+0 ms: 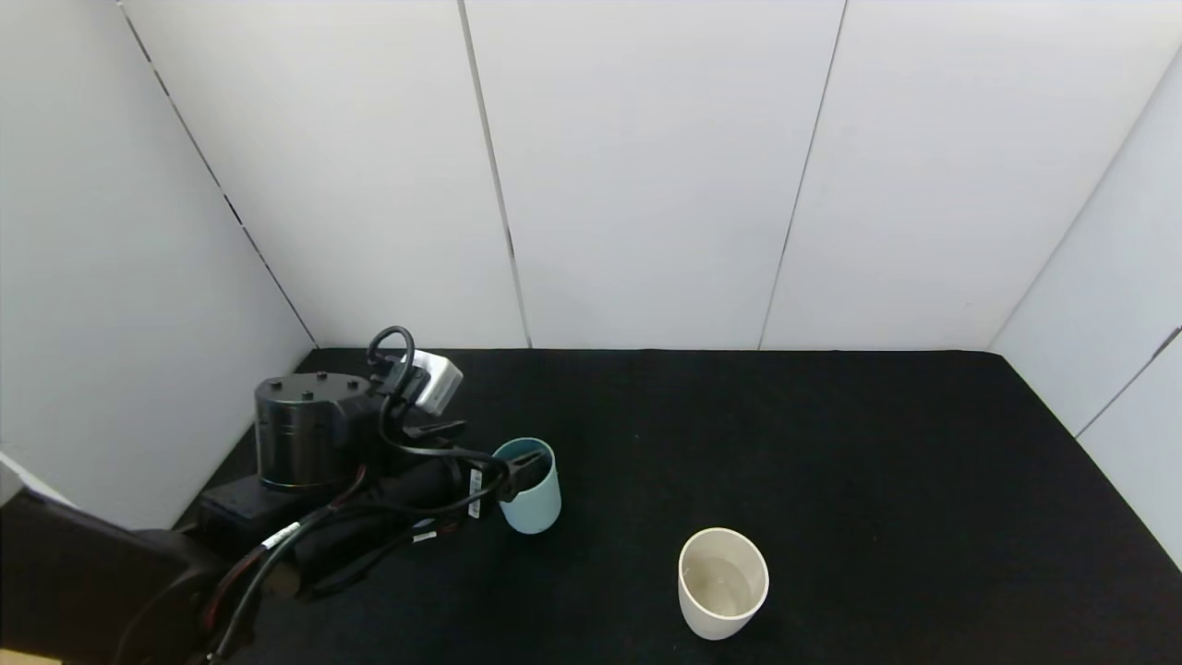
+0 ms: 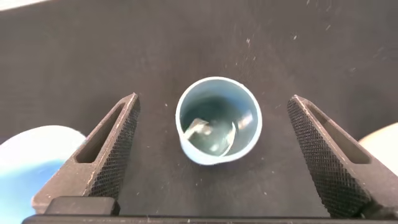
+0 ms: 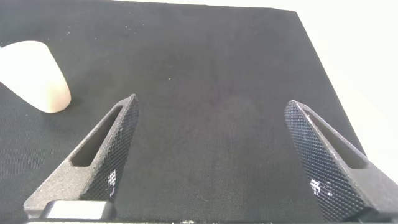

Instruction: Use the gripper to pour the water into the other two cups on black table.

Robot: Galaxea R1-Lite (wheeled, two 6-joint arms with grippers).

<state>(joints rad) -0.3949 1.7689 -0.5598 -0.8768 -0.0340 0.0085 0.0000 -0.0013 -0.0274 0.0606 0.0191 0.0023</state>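
Note:
The small teal-green cup (image 1: 528, 485) stands upright on the black table (image 1: 831, 443), left of centre. In the left wrist view the cup (image 2: 217, 119) is seen from above, with a glint of water (image 2: 214, 134) in its bottom. My left gripper (image 1: 517, 466) hangs just over the cup's rim, open and holding nothing; in its own view (image 2: 213, 98) the fingers stand wide on either side, apart from the cup. The cream-white cup (image 1: 723, 582) stands nearer the front, right of the teal cup. A blurred light blue shape (image 2: 31, 168), the light blue cup, lies beside one finger; the arm hides it in the head view.
White panel walls (image 1: 646, 185) close the table at the back and both sides. My right gripper (image 3: 211, 102) is open over bare black table, out of the head view, with the cream-white cup (image 3: 31, 74) off to one side. The left arm's cables (image 1: 406, 443) hang loose.

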